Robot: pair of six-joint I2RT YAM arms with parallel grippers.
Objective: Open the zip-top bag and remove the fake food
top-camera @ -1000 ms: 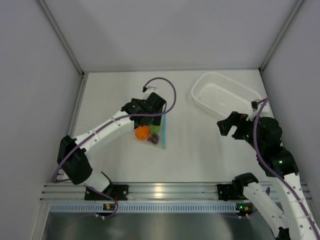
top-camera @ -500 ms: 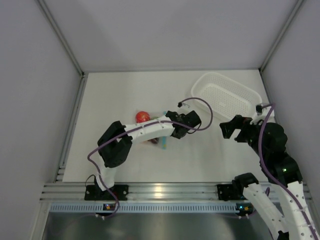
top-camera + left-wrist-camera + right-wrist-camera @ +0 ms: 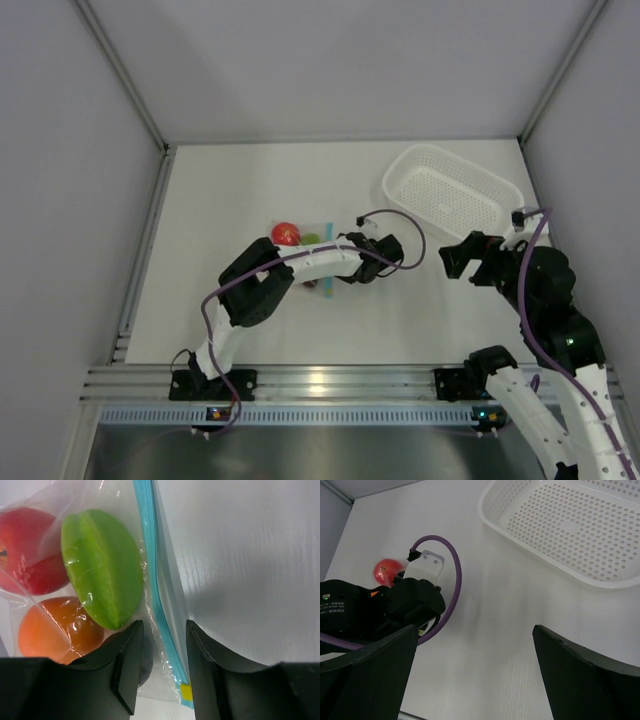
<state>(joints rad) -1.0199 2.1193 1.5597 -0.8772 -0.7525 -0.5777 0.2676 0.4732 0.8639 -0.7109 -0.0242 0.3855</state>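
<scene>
Jaws of the left gripper (image 3: 162, 626) straddle the zip edge of the zip-top bag (image 3: 146, 570), not pinching it; right gripper (image 3: 475, 630) jaws gape wide.

The left arm (image 3: 308, 262) and right arm (image 3: 548, 300) wore white shells between bulky black joint housings. 1 purple cable (image 3: 458, 572) looped off each wrist. The left gripper (image 3: 162, 645) had matte-black, blunt wedge fingers (image 3: 125, 670). A green light (image 3: 481, 412) glowed at 5 o'clock.
</scene>
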